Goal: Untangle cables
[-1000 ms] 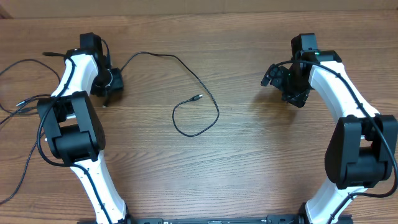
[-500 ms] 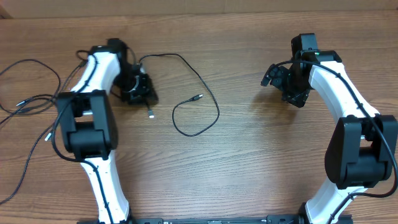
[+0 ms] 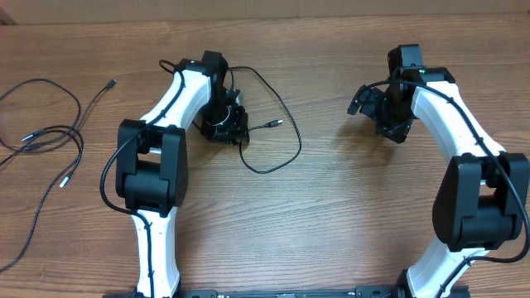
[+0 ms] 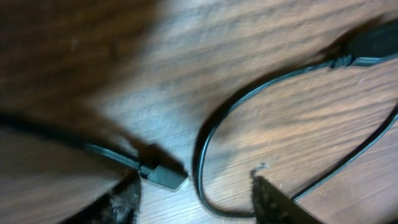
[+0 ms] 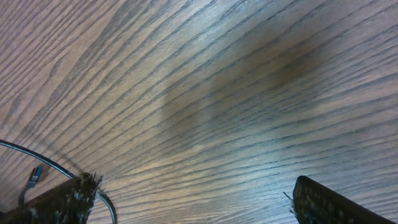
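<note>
One thin black cable [image 3: 286, 112] lies looped at mid-table, its silver-tipped plug [image 3: 277, 124] pointing right. My left gripper [image 3: 226, 126] sits low at the loop's left side. In the left wrist view its jaws [image 4: 196, 186] are open, with a bend of the cable [image 4: 208, 127] and a small plug [image 4: 165, 178] lying on the wood between the fingers, not pinched. More cables [image 3: 50, 136] lie spread at the far left. My right gripper [image 3: 391, 124] is open and empty [image 5: 193, 199] over bare wood at the right.
The wooden table [image 3: 356, 207] fills the view. A loose black plug end [image 3: 110, 84] lies at the upper left. A thin cable with a small plug [image 5: 34, 175] shows at the lower left of the right wrist view.
My left arm has swept right from the left side to mid-table. The looped cable has shifted right with it and changed shape. The right arm has not moved.
</note>
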